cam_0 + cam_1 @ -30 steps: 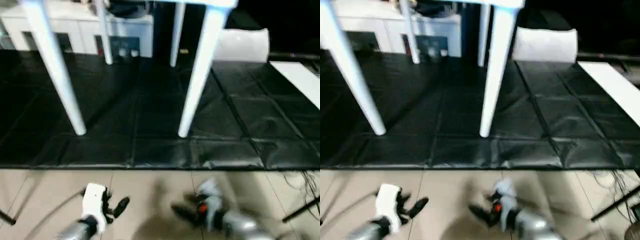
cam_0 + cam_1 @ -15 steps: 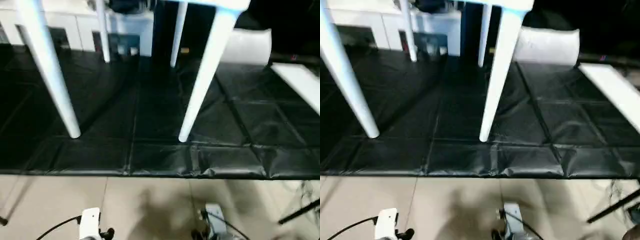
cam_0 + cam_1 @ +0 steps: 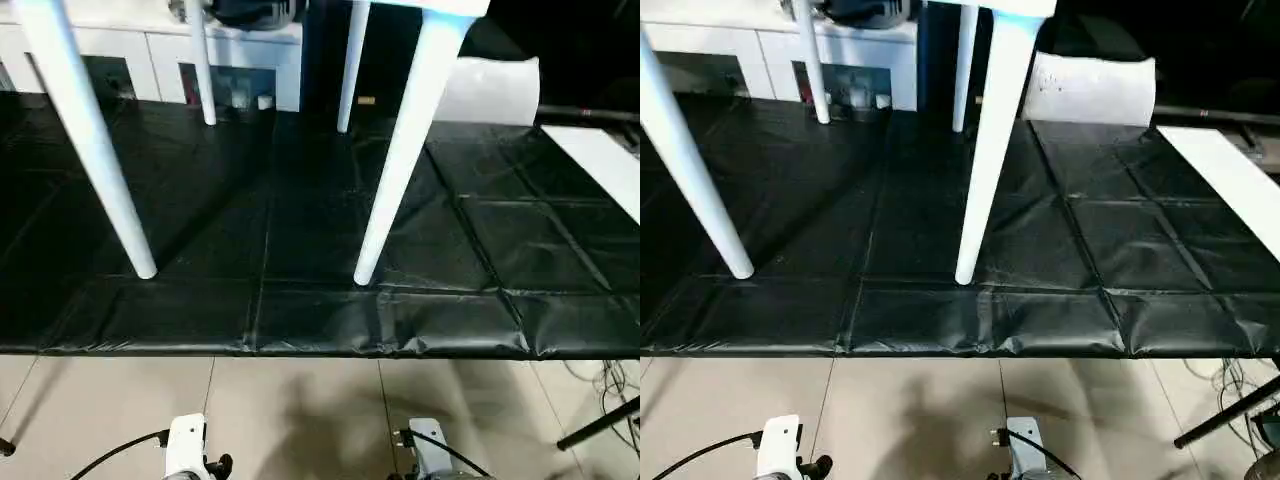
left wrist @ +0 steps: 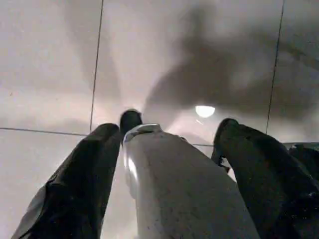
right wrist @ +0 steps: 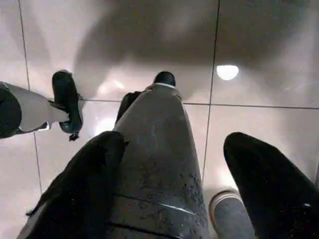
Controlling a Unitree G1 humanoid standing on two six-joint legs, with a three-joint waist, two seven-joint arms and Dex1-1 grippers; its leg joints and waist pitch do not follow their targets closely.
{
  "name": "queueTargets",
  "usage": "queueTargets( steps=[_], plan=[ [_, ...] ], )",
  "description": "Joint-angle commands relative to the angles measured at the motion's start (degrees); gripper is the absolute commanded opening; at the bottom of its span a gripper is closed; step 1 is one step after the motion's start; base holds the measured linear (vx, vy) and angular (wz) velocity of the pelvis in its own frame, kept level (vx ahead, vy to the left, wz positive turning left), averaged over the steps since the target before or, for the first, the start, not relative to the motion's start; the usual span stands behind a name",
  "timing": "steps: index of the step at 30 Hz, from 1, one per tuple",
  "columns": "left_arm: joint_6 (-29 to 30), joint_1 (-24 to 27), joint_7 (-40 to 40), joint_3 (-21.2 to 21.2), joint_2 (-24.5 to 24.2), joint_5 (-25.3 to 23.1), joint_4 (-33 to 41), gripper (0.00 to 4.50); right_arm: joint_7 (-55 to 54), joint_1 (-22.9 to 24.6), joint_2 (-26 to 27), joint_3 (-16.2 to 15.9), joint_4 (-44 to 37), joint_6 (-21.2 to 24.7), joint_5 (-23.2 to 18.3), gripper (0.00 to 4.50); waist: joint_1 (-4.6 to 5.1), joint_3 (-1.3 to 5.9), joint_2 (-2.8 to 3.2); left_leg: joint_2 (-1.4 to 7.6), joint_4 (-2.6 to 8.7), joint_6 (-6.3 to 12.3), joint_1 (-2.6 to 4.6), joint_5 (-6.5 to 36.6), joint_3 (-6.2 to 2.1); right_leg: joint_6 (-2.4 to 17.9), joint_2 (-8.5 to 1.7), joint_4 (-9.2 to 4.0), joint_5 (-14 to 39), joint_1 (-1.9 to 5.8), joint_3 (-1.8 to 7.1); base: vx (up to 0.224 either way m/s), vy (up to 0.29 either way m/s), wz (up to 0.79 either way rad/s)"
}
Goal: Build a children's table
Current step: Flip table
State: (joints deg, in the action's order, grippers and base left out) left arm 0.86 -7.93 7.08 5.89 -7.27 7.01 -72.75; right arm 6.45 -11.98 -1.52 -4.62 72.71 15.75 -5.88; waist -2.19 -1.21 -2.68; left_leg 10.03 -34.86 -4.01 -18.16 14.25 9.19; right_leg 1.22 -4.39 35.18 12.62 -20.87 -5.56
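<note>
Black mat (image 3: pixel 300 230) on raised worktable, white cabinet (image 3: pixel 130 50) behind.

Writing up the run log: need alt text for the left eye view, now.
The white children's table stands upright on a black-covered worktable, its four tapered legs reaching down from the picture's top. Behind it stand a white cabinet and a white cushion-like block; a flat white board lies at right, and pale tiled floor fills the foreground.

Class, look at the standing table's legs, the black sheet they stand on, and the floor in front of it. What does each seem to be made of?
Table legs: probably moulded plastic, smooth white, evenly tapered with a soft sheen.
Black sheet: looks like thin plastic film or vinyl, glossy, with creases and fold lines catching the light.
Floor: likely ceramic tile, pale beige, with straight grout lines and a lamp's reflection in the wrist views.
</note>
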Motion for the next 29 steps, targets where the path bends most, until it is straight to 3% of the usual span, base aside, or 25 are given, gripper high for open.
queueTargets(
  steps=[1, 9, 17, 29],
  plan=[
    [0.7, 0.4, -0.3, -0.1, 0.7, -0.4, -1.3, 3.63, -0.2, 0.3, -0.1, 0.3, 1.0, 0.8, 0.3, 3.59, -0.17, 1.05, 0.57, 4.29, 5.53, 0.47, -0.89, 14.4, -1.6, 9.9, -6.01, -5.48, 17.0, 1.38, 4.33, 0.0, 0.0, 0.0],
    [0.7, 0.4, -0.3, -0.1, 0.7, -0.4, -1.3, 3.63, -0.2, 0.3, -0.1, 0.3, 1.0, 0.8, 0.3, 3.59, -0.28, 1.39, 0.45, 4.29, 5.42, 1.91, -1.03, 10.2, -1.29, 11.3, -5.92, -4.9, 11.3, 1.65, 4.26, 0.0, 0.0, 0.0],
    [0.7, 0.4, -0.3, -0.1, 0.7, -0.4, -1.3, 3.63, -0.2, 0.3, -0.1, 0.3, 1.0, 0.8, 0.3, 3.59, -0.23, 1.13, 0.45, 4.33, 5.61, 1.32, -0.9, 12.9, -1.34, 10.5, -6.0, -5.42, 15.4, 1.43, 4.29, 0.0, 0.0, 0.0],
    [0.7, 0.4, -0.3, -0.1, 0.7, -0.4, -1.3, 3.63, -0.2, 0.3, -0.1, 0.3, 1.0, 0.8, 0.3, 3.59, -0.16, 1.02, 0.49, 4.39, 5.78, 1.24, -0.94, 13.2, -1.34, 10.5, -5.96, -5.49, 15.4, 1.28, 4.34, 0.0, 0.0, 0.0]
  ],
)
